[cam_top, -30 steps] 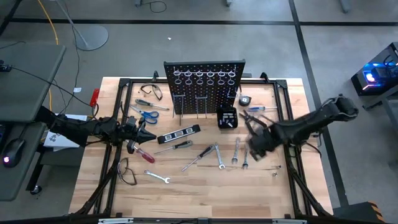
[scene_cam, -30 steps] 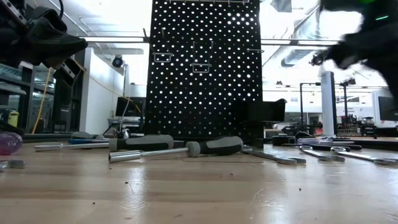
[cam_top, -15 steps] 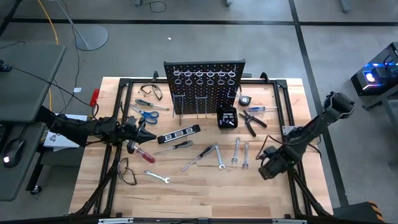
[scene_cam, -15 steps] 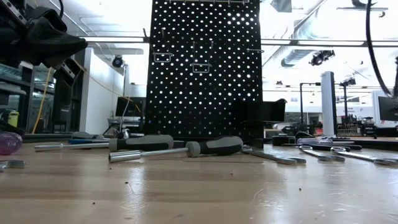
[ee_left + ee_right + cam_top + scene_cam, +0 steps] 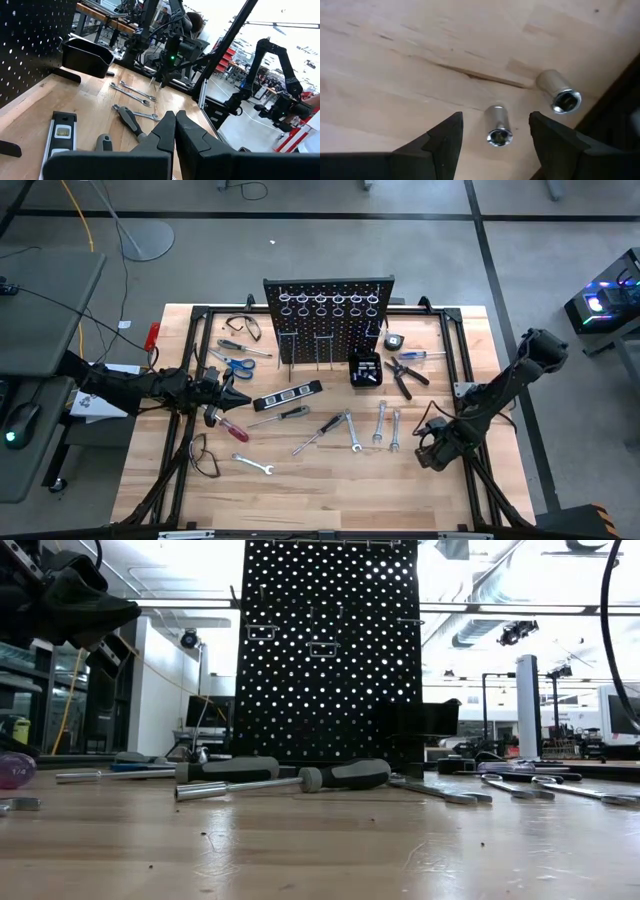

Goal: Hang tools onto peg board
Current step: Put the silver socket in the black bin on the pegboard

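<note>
From the high view I have the right gripper [image 5: 432,452] down at the lower right of the table [image 5: 330,490], close to its right rail. That view only gives me a dark lump there; it is the right wrist view that shows the right gripper [image 5: 492,131] with its fingers apart, straddling a small silver socket [image 5: 498,127] lying on the wood, with a second socket [image 5: 561,94] just beside it nearer the table's edge. Neither finger touches a socket as far as I can see.

The left gripper [image 5: 236,397] sits at the left middle of the high view, hanging over the red-handled screwdriver [image 5: 226,423]. The left wrist view settles its state: the left gripper [image 5: 175,125] has its fingers pressed together with nothing between them. The low view catches only a dark mass of that arm in its upper left corner.

The peg board [image 5: 329,323] stands upright at the top centre of the high view, its row of silver rings [image 5: 328,301] along the upper edge. The low view shows the peg board [image 5: 328,650] face on and filling the middle. The tools lie flat on the table in front of it: the blue-handled scissors [image 5: 237,363] at its left, the pliers [image 5: 403,374] at its right, the wrenches [image 5: 385,425] in the centre, and a grey-handled screwdriver [image 5: 285,781] lying in front of the board in the low view.
</note>
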You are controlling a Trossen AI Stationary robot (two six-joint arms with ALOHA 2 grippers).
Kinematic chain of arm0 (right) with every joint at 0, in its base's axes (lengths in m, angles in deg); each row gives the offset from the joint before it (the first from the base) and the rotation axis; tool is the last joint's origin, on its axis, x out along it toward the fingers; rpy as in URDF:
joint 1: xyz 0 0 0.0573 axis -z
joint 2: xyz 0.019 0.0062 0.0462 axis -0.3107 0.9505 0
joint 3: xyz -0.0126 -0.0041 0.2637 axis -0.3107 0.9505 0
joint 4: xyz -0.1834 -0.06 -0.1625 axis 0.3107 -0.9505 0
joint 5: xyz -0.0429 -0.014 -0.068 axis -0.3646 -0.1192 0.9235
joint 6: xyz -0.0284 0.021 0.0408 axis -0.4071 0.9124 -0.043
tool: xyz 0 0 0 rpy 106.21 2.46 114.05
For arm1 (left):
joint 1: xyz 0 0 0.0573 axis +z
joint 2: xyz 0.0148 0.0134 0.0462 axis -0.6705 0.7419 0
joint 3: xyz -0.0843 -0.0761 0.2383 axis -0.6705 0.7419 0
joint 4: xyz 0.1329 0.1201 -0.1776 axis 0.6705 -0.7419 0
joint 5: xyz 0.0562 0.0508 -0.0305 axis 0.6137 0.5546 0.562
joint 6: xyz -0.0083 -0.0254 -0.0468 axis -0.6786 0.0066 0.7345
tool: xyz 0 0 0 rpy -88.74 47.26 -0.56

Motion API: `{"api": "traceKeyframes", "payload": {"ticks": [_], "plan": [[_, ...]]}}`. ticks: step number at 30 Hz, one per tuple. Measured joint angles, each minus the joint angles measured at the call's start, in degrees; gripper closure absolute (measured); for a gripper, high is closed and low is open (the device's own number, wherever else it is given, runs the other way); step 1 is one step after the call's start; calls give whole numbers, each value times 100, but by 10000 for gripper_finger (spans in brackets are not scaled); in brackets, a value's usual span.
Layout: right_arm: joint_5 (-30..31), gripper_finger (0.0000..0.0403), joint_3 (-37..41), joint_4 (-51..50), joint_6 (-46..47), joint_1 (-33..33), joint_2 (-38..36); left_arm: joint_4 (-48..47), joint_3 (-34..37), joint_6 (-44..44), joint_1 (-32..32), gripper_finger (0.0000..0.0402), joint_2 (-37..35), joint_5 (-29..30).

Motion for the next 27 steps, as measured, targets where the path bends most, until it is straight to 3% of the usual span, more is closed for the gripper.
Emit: {"api": "traceKeyframes", "payload": {"ticks": [17,23,27], "plan": [[-121,273,-63,539,95,-63,884,-1,0,1,0,402,-1,0],[416,364,-382,138,33,-19,906,0,0,0,2,402,0,0],[1148,363,-1005,-458,-464,282,898,0,0,0,1,402,-2,0]]}}
